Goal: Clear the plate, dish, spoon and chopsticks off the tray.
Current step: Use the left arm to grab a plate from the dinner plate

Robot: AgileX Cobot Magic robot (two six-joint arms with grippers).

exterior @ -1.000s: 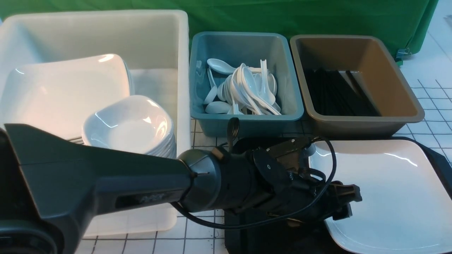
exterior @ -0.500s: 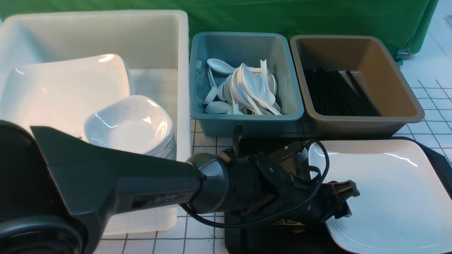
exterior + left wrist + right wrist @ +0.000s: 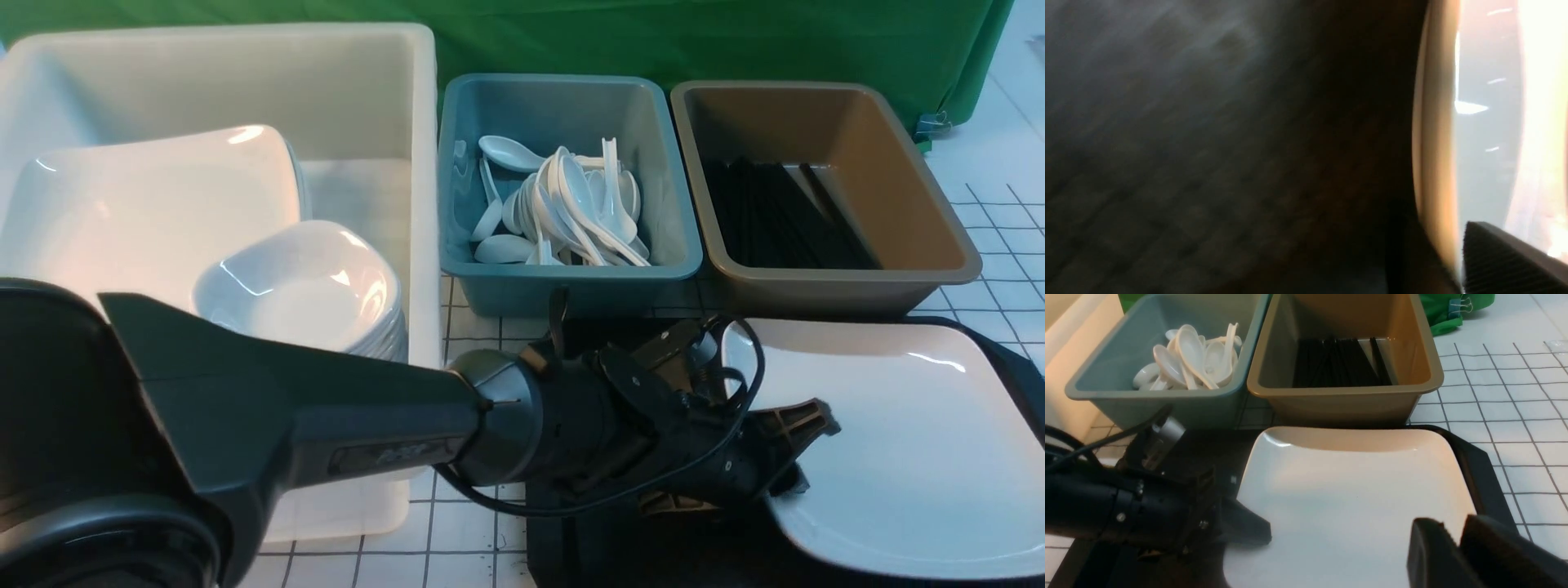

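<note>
Closing on the plate point(image 3: 898, 441), the left gripper point(image 3: 806, 452) is at its edge.

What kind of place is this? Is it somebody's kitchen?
Probably not a home kitchen but a dish-sorting station for a robot: a teal plastic bin of white soup spoons, a brown plastic bin of black chopsticks and a big white tub of stacked white plates, on a grid-lined white table.

The left hand point(image 3: 812, 453) has slid forward and is closing on the plate point(image 3: 906, 441), shifting it slightly rightward.
</note>
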